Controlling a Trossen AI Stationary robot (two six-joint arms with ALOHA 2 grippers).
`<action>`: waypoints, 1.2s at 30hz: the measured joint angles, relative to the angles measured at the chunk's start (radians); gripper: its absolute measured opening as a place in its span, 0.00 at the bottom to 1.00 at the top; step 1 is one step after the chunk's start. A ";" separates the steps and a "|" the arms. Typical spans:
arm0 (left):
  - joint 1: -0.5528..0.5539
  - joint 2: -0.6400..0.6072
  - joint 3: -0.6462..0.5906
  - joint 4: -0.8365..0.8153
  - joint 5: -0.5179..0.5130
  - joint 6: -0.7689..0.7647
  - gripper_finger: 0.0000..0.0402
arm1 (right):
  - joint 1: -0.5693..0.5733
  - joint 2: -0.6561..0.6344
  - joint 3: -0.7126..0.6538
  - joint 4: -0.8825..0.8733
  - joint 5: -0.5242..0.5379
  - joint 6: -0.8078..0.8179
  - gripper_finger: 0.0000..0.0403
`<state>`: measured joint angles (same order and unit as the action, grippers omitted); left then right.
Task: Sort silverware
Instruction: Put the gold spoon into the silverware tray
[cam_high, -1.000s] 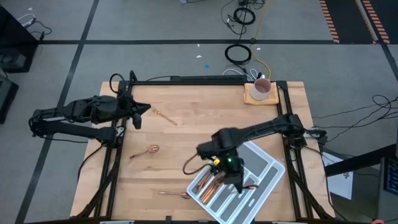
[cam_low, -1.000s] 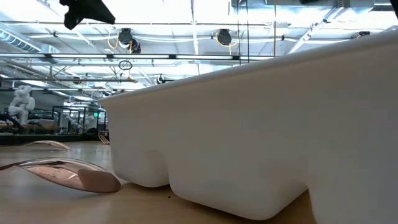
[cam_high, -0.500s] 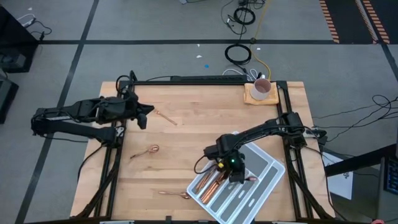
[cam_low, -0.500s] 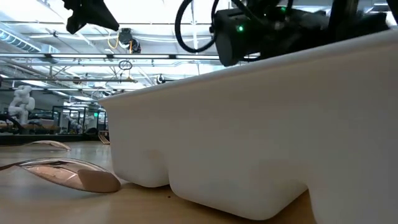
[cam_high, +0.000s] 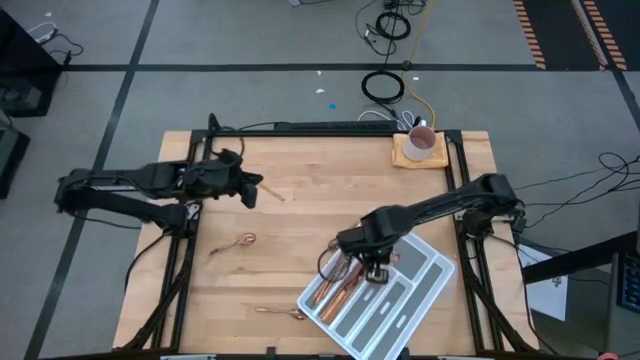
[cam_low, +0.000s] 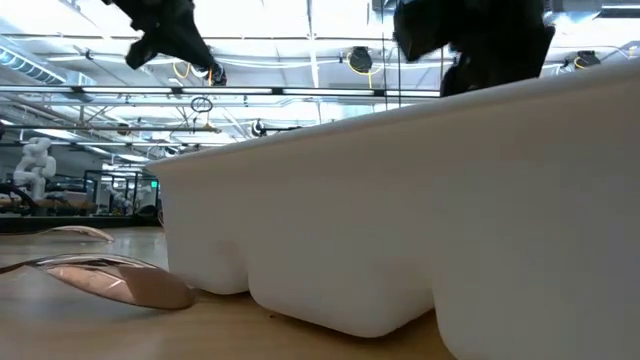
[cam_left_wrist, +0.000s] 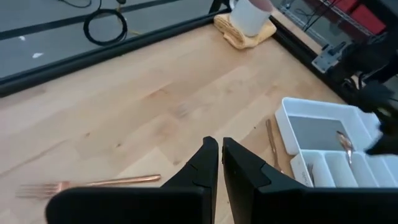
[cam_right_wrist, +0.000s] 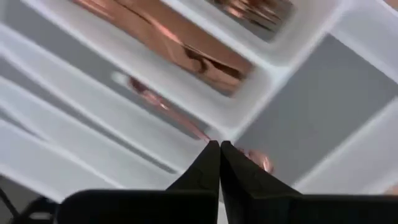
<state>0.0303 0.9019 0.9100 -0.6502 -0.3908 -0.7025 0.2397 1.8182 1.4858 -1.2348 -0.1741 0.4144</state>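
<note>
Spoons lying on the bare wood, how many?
2: one spoon mid-table left, second spoon near the front edge beside the white tray. The right arm may hide more.

no text, label, brand, number or sign can be read in any view.

copper silverware (cam_high: 340, 285) in tray, others on table
</note>
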 joint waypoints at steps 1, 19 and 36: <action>0.000 0.017 0.000 0.017 0.000 0.000 0.07 | 0.005 -0.013 0.001 0.006 -0.003 0.020 0.01; -0.075 0.189 0.000 0.066 0.027 0.001 0.07 | 0.086 -0.034 -0.091 -0.221 0.165 0.099 0.39; -0.132 0.189 0.000 0.067 0.008 -0.053 0.07 | 0.302 -0.437 -0.501 0.164 0.233 0.625 0.62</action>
<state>-0.1014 1.0912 0.9100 -0.5831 -0.3829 -0.7556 0.5414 1.3809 0.9844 -1.0712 0.0587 1.0393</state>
